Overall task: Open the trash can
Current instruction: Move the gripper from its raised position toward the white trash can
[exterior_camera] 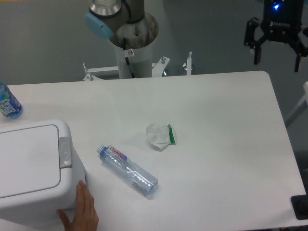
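While the gripper (278,54) is hanging past the table's (216,144) far right corner with fingers (256,53) spread and holding nothing, the trash can (33,173) is sitting lid-closed at the near left, a hand (82,211) touching it.

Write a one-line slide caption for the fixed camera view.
Open gripper hangs high at right, far from the closed trash can steadied by a hand; bottle lies between.

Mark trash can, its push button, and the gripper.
trash can (29,163), fixed camera, on the flat lid panel.
push button (65,151), fixed camera, on the grey strip's middle.
gripper (277,54), fixed camera, midway between the open fingertips.
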